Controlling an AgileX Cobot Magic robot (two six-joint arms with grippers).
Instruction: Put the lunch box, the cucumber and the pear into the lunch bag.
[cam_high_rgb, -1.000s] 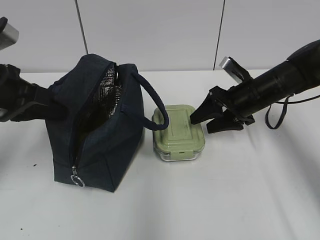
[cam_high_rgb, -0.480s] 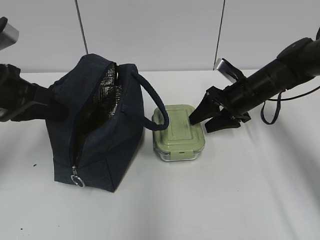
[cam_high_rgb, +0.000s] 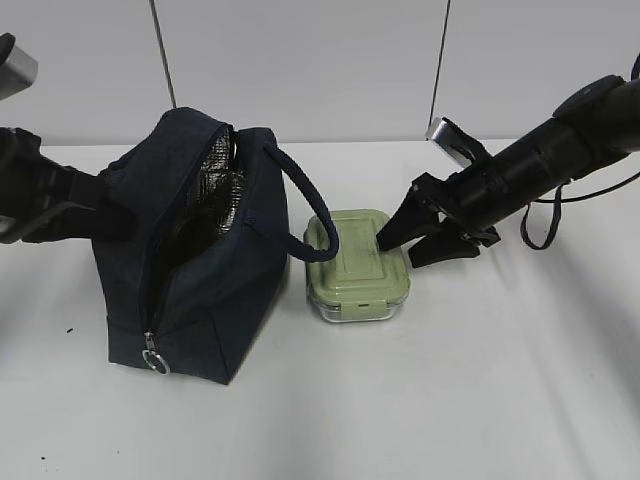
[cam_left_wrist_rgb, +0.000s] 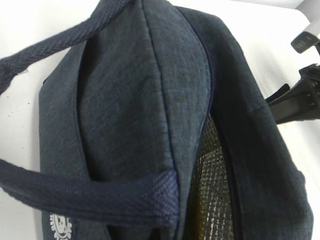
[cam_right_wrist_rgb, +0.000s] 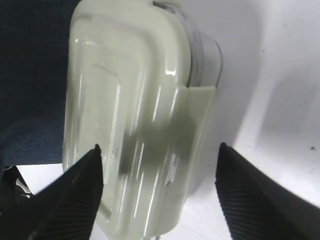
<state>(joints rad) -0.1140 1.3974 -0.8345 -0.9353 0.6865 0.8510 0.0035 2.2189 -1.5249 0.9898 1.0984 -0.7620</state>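
The dark navy lunch bag (cam_high_rgb: 200, 270) stands at the left, its top unzipped and silvery lining (cam_high_rgb: 218, 185) showing. One loop handle (cam_high_rgb: 318, 225) droops onto the left edge of the lunch box (cam_high_rgb: 358, 268), which has a sage-green lid and sits right of the bag. My right gripper (cam_high_rgb: 396, 250) is open at the box's right end. In the right wrist view its fingers (cam_right_wrist_rgb: 75, 195) straddle the box lid (cam_right_wrist_rgb: 130, 115) without touching it. My left arm (cam_high_rgb: 45, 195) reaches the bag's left side, and its jaws are hidden. The left wrist view shows mostly the bag (cam_left_wrist_rgb: 150, 100). The cucumber and pear are out of view.
The white table (cam_high_rgb: 480, 380) carries the bag and box. A grey panelled wall (cam_high_rgb: 300, 60) stands behind. A black cable loop (cam_high_rgb: 545, 228) hangs from my right arm. The bag's zipper ring pull (cam_high_rgb: 153, 360) hangs at its front lower corner.
My right gripper has edged slightly left toward the lunch box, still open, and the arm behind it has risen. The bag, the box and my left arm have stayed put.
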